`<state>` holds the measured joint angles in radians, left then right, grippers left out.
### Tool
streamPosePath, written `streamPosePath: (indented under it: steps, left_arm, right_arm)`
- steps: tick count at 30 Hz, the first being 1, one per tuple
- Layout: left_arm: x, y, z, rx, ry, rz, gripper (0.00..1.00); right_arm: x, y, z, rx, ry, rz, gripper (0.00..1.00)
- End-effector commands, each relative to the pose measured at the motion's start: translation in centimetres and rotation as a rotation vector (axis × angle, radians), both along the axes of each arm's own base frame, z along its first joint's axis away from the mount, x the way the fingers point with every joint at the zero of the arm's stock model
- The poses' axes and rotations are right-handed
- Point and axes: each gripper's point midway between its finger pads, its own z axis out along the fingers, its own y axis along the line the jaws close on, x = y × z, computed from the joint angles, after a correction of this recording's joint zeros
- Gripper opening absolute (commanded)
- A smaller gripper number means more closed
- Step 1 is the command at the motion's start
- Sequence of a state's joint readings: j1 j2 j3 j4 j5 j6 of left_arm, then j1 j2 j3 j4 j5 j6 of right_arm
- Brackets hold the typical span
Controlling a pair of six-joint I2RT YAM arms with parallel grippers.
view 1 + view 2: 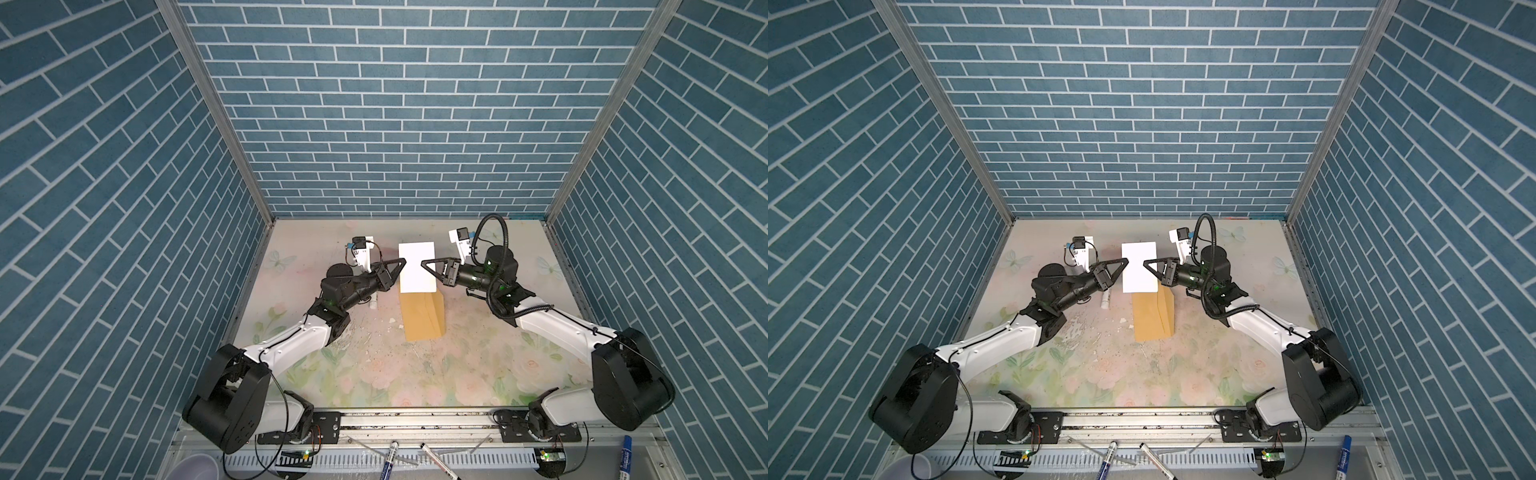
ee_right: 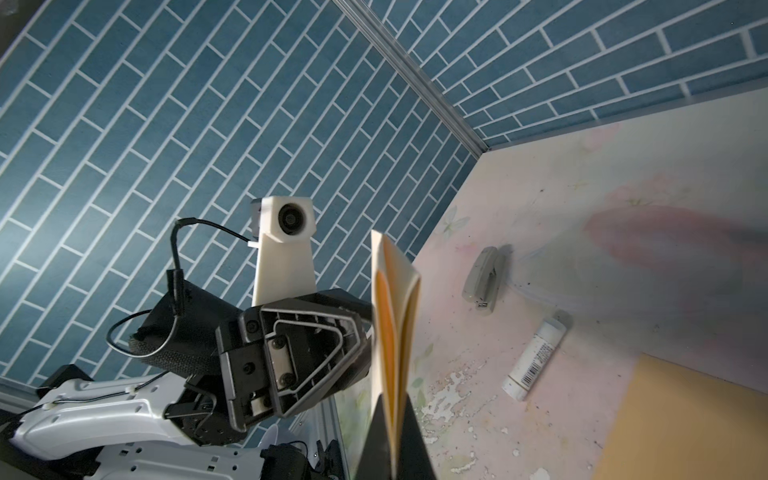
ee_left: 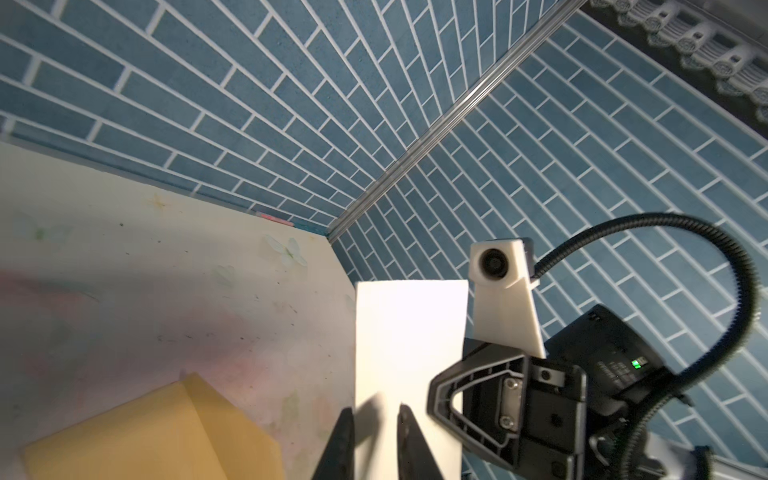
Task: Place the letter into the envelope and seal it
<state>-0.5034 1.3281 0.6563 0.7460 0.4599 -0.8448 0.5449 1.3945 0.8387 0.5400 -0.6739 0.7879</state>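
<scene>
The letter (image 1: 417, 266) (image 1: 1139, 268) is a folded sheet held up above the table, and it looks plain white in both top views. My right gripper (image 1: 424, 264) (image 2: 392, 411) is shut on its right edge; the right wrist view shows the folded layers (image 2: 395, 311) edge-on between the fingers. My left gripper (image 1: 401, 262) (image 3: 376, 419) sits at the sheet's left edge with its jaws apart, in front of the sheet's face (image 3: 409, 332) and pinching nothing. The mustard-yellow envelope (image 1: 422, 316) (image 1: 1152, 318) (image 3: 145, 436) lies flat on the table below, nearer the front.
A glue stick (image 2: 534, 359) (image 1: 1104, 302) and a grey stapler (image 2: 482, 282) lie on the floral table under my left arm. Marker pens (image 1: 388, 457) and a plastic cup (image 1: 195, 465) sit beyond the front rail. Blue brick walls enclose three sides.
</scene>
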Motion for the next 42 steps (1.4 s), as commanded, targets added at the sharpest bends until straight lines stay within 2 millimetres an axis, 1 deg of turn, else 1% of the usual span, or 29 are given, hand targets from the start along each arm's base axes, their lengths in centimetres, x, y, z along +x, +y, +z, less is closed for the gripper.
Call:
streamPosePath:
  steps: [1,2,3,5,7,10,16,23,27,30,36,42]
  left_arm:
    - [-0.4,0.9,-1.7,0.089,0.01,0.03,0.37]
    - [-0.5,1.0,-2.0,0.107,0.014,0.033,0.42]
    - [-0.8,1.2,-2.4,0.13,0.022,0.038,0.48]
    - [-1.4,1.4,-3.3,0.181,0.033,0.045,0.57]
    - [-2.1,1.6,-4.4,0.237,0.047,0.057,0.67]
    - [-2.7,1.8,-6.1,0.308,0.076,0.071,0.78]
    - [-3.6,1.5,-9.1,0.372,0.13,0.07,0.87]
    - [-3.7,0.0,-13.1,0.428,0.257,0.049,0.88]
    - [-3.8,-1.2,-14.7,0.443,0.303,0.028,0.87]
    - [-3.8,-1.9,-15.7,0.454,0.335,0.021,0.86]
    - [-3.8,-2.9,-17.1,0.463,0.367,0.01,0.86]
    - [-3.7,-3.5,-18.2,0.472,0.39,-0.001,0.84]
  right_arm:
    - [0.5,-1.8,-1.7,-0.137,-0.037,-0.107,0.0]
    - [0.8,-2.3,-2.3,-0.171,-0.033,-0.139,0.0]
    - [1.1,-2.9,-3.0,-0.209,-0.034,-0.173,0.0]
    - [1.5,-3.9,-4.3,-0.271,-0.03,-0.231,0.0]
    - [2.1,-4.7,-5.6,-0.323,-0.024,-0.277,0.0]
    - [2.9,-5.4,-7.3,-0.388,-0.007,-0.324,0.0]
    - [4.5,-6.2,-10.0,-0.434,0.027,-0.405,0.0]
    - [5.5,-6.9,-12.9,-0.484,0.071,-0.466,0.0]
    - [6.0,-7.5,-14.4,-0.505,0.099,-0.504,0.0]
    - [6.2,-7.8,-15.3,-0.52,0.117,-0.527,0.0]
    - [6.3,-8.3,-16.7,-0.536,0.143,-0.549,0.0]
    - [6.4,-8.7,-17.8,-0.546,0.168,-0.572,0.0]
